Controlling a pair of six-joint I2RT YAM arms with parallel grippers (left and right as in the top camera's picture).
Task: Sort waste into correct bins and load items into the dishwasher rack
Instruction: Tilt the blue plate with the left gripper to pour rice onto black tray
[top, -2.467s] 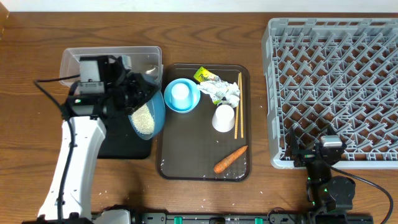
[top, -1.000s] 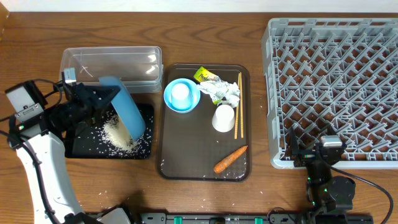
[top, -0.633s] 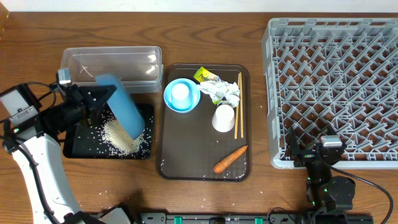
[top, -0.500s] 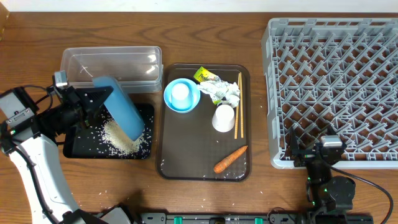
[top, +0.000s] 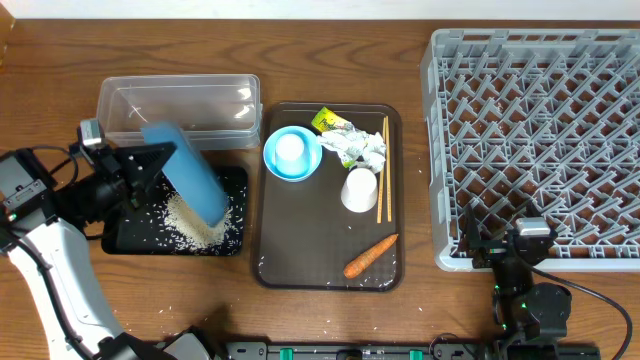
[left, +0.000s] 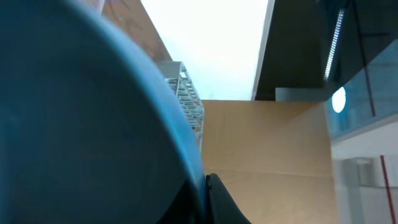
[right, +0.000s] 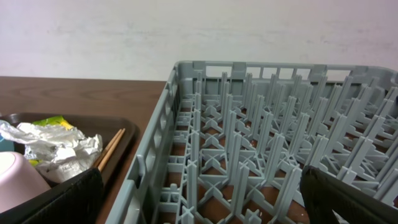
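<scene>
**Left arm emptying the plate.** The left gripper (top: 148, 168) was clamped on the upper rim of the blue plate (top: 188, 185), which hung over the black tray (top: 118, 238). The rice (top: 195, 222) lay under the plate's lower rim, with loose grains scattered across the tray. The clear tub (top: 180, 105) stood just beyond the gripper. The brown serving tray (top: 320, 255), past the plate's far edge, held the light-blue bowl (top: 305, 165), chopsticks (top: 382, 190) and carrot (top: 370, 256). In the left wrist view the plate blocked the left part of the scene. Compared with 0.5 s earlier, gripper and plate had drawn slightly away from the serving tray; 2.5 s earlier the rice sat on the plate. The plate was steeply tilted, its long axis slanting from the gripper down toward the serving tray. The right gripper (right: 199, 193), fingers spread wide, sat unmoved at the near edge of the rack (top: 540, 120).
</scene>
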